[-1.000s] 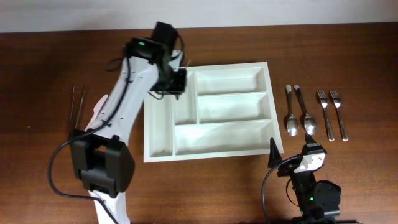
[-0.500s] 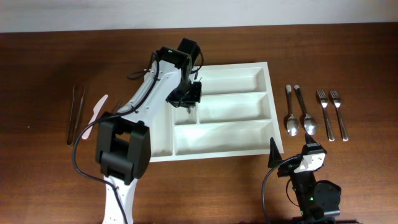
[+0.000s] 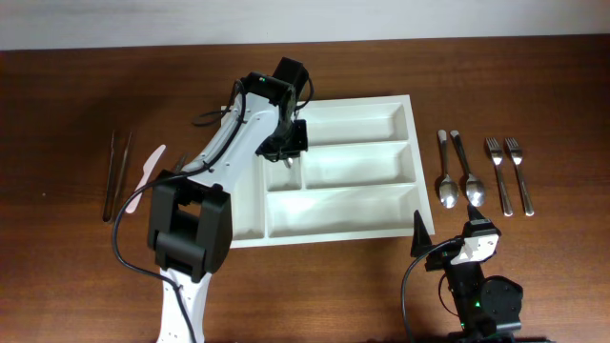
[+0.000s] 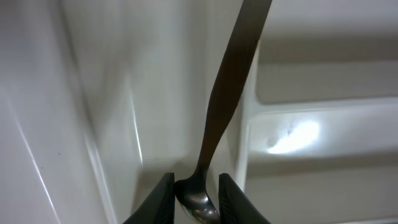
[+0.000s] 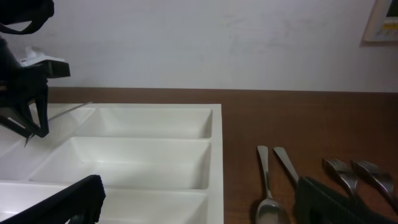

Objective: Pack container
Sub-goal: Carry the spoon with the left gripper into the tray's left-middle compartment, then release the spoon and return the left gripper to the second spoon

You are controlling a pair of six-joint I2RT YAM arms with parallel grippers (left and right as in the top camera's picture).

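Note:
The container is a large white tray with five compartments at the table's middle; it also shows in the right wrist view. My left gripper hangs over the tray's second narrow upright compartment. In the left wrist view it is shut on the bowl of a metal spoon, whose handle points away over the divider wall. My right gripper is open and empty near the front edge, right of the tray's front corner; its fingers frame the right wrist view.
Two spoons and two forks lie side by side right of the tray. Metal tongs and a white plastic knife lie to the tray's left.
My left arm has swung right from the tray's back left corner to over the second narrow compartment. In the last half second it barely moved. The right arm is still.

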